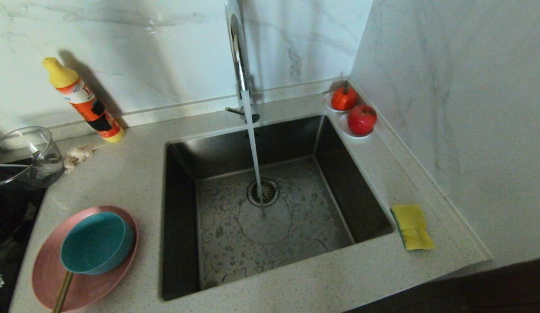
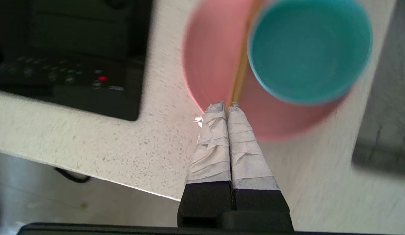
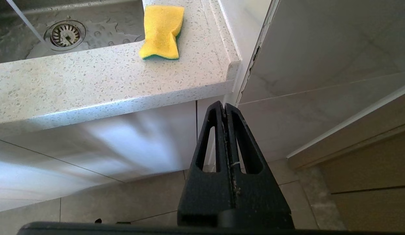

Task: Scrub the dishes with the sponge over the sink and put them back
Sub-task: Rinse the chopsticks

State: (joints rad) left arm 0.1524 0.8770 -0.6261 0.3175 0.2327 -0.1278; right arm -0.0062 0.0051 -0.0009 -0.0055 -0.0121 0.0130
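Note:
A pink plate (image 1: 48, 274) lies on the counter left of the sink (image 1: 270, 217), with a teal bowl (image 1: 96, 243) on it and a wooden stick (image 1: 62, 292) leaning out toward the front. Water runs from the chrome tap (image 1: 239, 56) into the basin. The yellow sponge (image 1: 411, 227) lies on the counter right of the sink. My left gripper (image 2: 228, 105) is shut and empty above the counter's front, its tips over the near rim of the plate (image 2: 215, 58), by the stick (image 2: 240, 71) and bowl (image 2: 308, 49). My right gripper (image 3: 224, 105) hangs shut below the counter edge, short of the sponge (image 3: 161, 31).
An orange and yellow bottle (image 1: 85, 102) leans on the back wall. A glass jug (image 1: 31, 156) and a dark cooktop (image 1: 5, 217) stand at the left. Two white saucers with red fruit (image 1: 361, 119) sit in the back right corner by the marble wall.

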